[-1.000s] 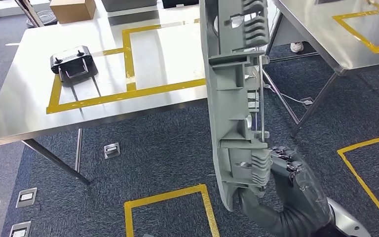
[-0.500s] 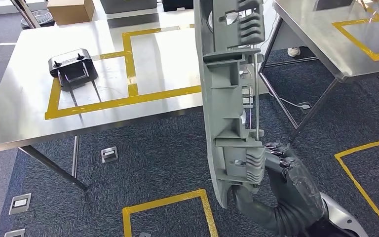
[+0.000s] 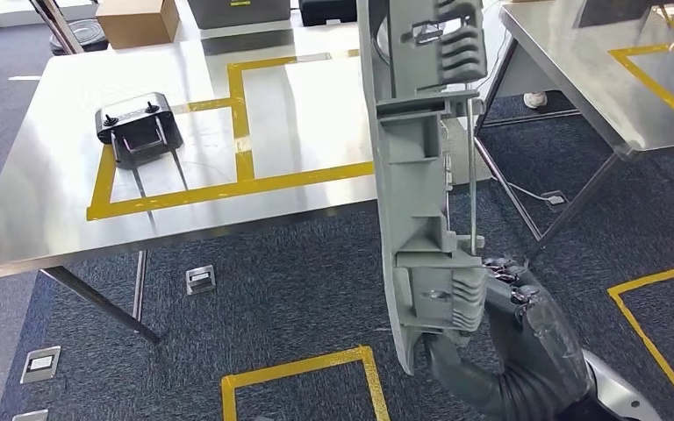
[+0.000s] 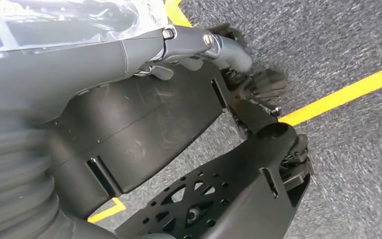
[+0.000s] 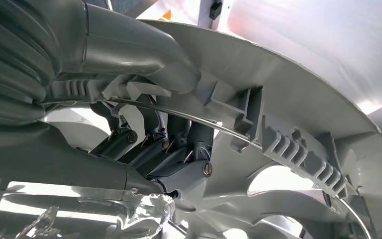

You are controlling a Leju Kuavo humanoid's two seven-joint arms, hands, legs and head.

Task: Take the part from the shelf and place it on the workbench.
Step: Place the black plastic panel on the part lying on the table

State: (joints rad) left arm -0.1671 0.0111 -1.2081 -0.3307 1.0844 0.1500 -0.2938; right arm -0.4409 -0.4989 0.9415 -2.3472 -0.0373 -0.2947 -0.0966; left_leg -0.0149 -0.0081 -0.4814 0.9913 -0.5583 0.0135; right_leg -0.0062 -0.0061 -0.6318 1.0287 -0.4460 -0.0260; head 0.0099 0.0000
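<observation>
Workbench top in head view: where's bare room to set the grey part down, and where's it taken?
The workbench is bare inside the right-hand yellow tape box, between its middle strip and the grey part that the right hand holds upright. The left box is crowded: the black remote controller sits across its far edge. The steel left of the tape is also bare.

Bare steel at centre of workbench (image 3: pixel 316 105); black remote controller (image 3: pixel 138 129) at upper left, cardboard box (image 3: pixel 137 19) along top edge.
</observation>
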